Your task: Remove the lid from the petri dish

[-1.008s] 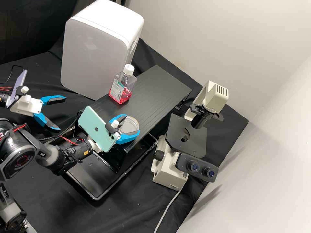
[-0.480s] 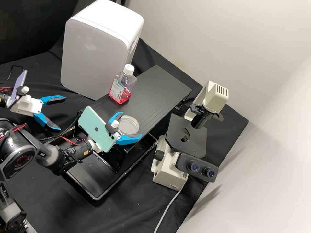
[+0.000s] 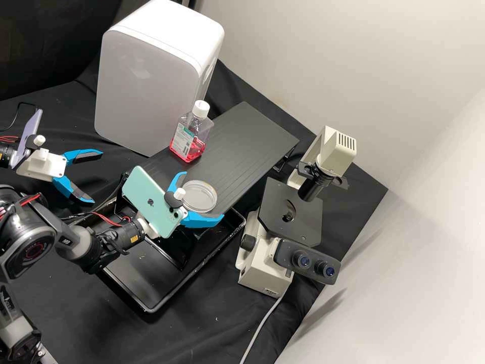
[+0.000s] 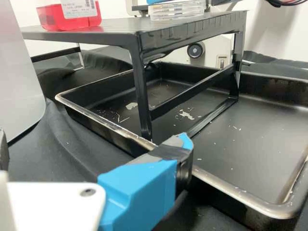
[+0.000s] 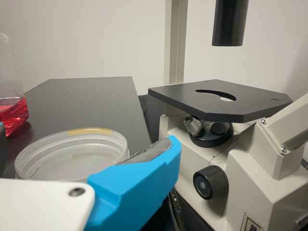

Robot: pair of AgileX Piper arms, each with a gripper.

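A clear petri dish (image 3: 198, 197) with its lid on sits at the near corner of the black raised platform (image 3: 242, 141). My right gripper (image 3: 203, 196) is open and straddles the dish, one blue finger on each side, apart from its rim. In the right wrist view the dish (image 5: 72, 155) lies just beyond my blue finger (image 5: 144, 168). My left gripper (image 3: 97, 176) hangs open to the left of the platform, over the black cloth, holding nothing. From the left wrist the dish (image 4: 175, 8) shows on the platform's edge, beyond one blue finger (image 4: 154, 168).
A flask of red liquid (image 3: 191, 131) stands on the platform's left side. A white box (image 3: 156, 71) rises behind it. A black tray (image 3: 151, 283) lies under the platform. A microscope (image 3: 293, 227) stands close on the right.
My right gripper's fingers have spread apart, away from the dish's rim. The dish has stayed where it was, and the left arm has not moved.
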